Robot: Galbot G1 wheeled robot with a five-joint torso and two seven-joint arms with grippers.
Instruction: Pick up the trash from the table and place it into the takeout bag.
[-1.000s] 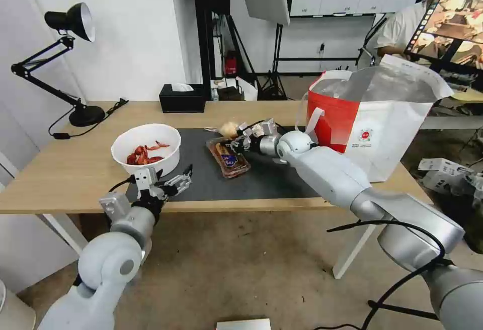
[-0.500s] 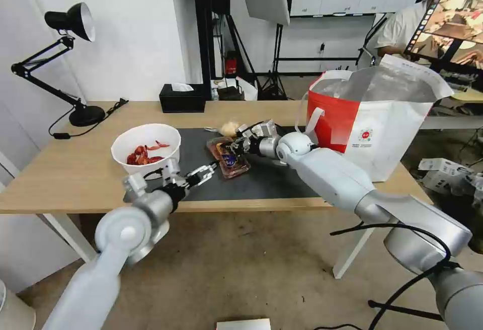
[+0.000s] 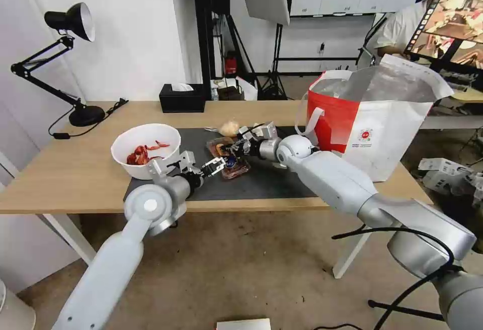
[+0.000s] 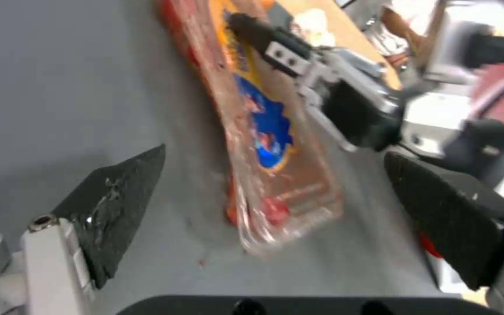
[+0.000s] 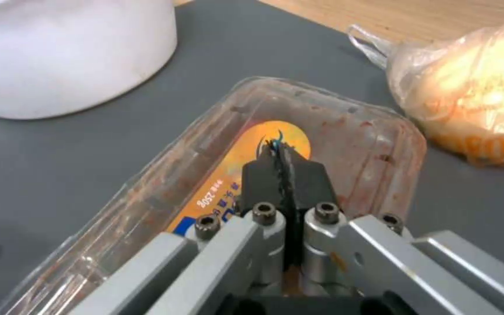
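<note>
Clear tray [image 3: 229,156] between both pincers.

White bowl [image 3: 146,150] of red shells, clear orange-and-blue-labelled tray [image 3: 229,157], dark grey mat [image 3: 271,179], red-and-white bag [image 3: 375,124].

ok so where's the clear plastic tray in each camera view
Head view: clear plastic tray lies mid-picture on the dark mat, between the two grippers.
Left wrist view: the tray runs up the picture's middle, ahead of the left gripper.
Right wrist view: it lies under the right gripper.
Shared landmark: the tray's orange-and-blue label.
</note>
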